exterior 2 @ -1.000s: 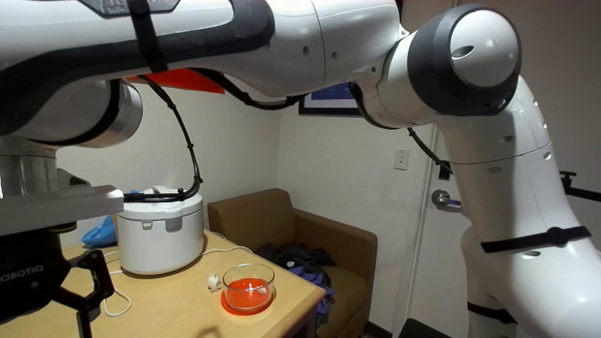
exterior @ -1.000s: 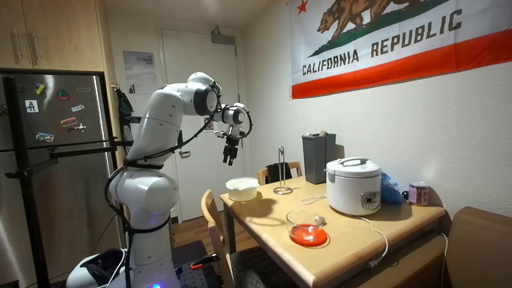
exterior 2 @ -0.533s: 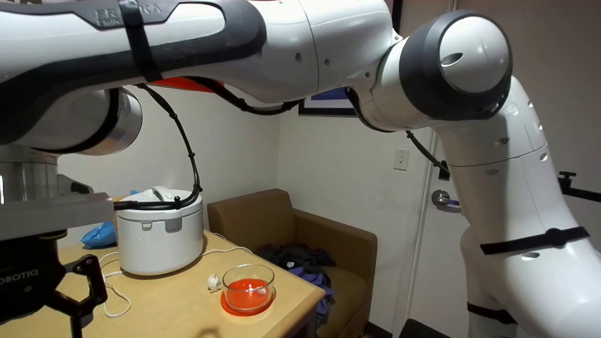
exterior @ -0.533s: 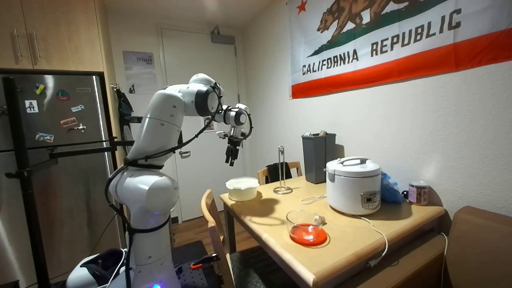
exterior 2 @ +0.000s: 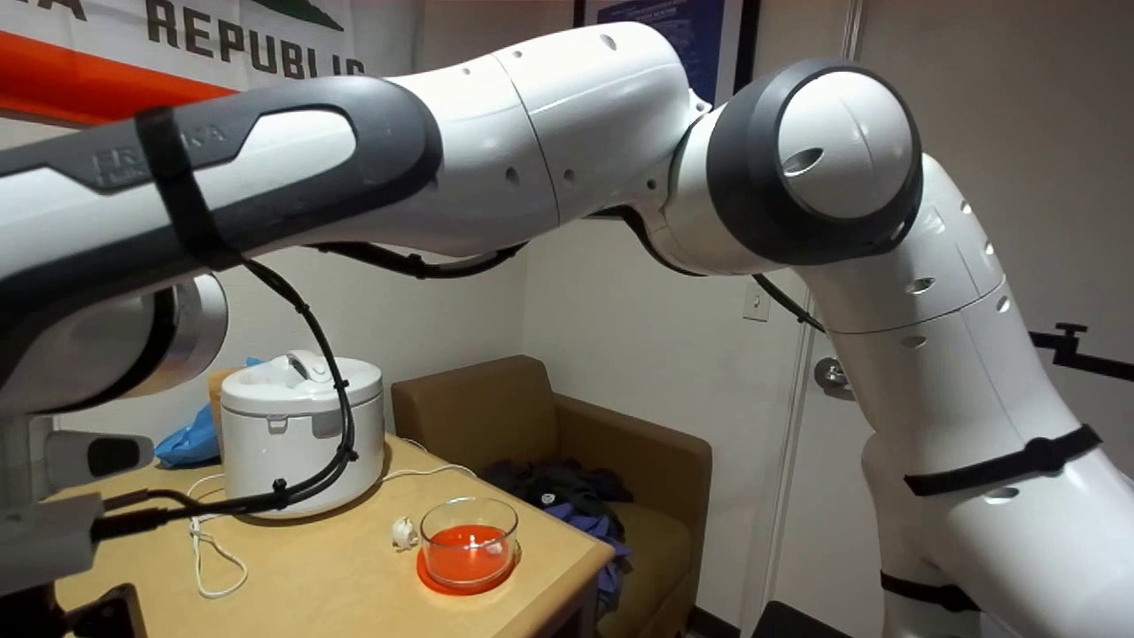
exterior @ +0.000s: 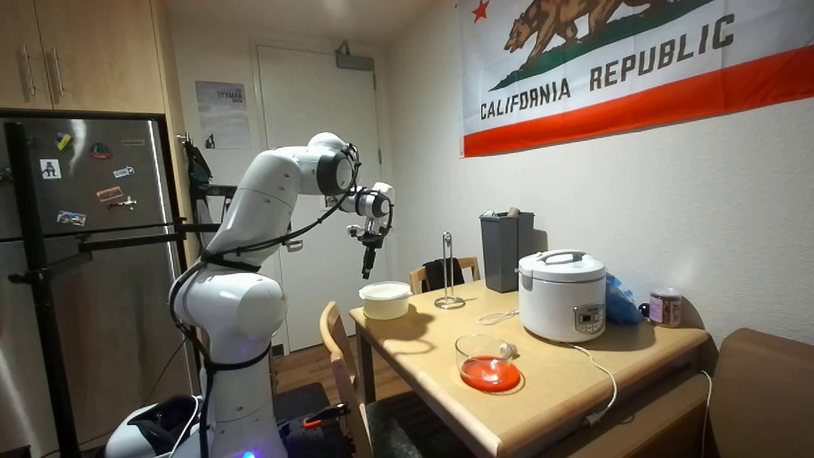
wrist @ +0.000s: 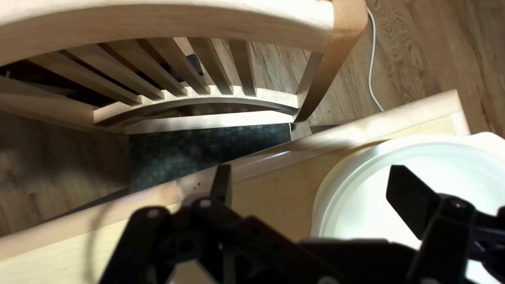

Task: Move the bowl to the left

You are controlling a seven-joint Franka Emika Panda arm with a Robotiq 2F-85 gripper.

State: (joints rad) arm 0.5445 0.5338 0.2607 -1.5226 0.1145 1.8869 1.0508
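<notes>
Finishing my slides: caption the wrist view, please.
Open gripper above a white bowl on the table, a wooden chair alongside.

Wrist view: bowl [wrist: 453, 169] cut off at right edge, partly hidden by tool [wrist: 310, 175].

Round white bowl [exterior: 385, 308] — upright, on table [exterior: 553, 385], near corner

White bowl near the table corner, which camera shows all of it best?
An exterior view: there the white bowl is whole, nothing in front. The wrist view looks down into it, but the tool covers part and the picture's edge cuts it off. An exterior view with a light switch misses it.
</notes>
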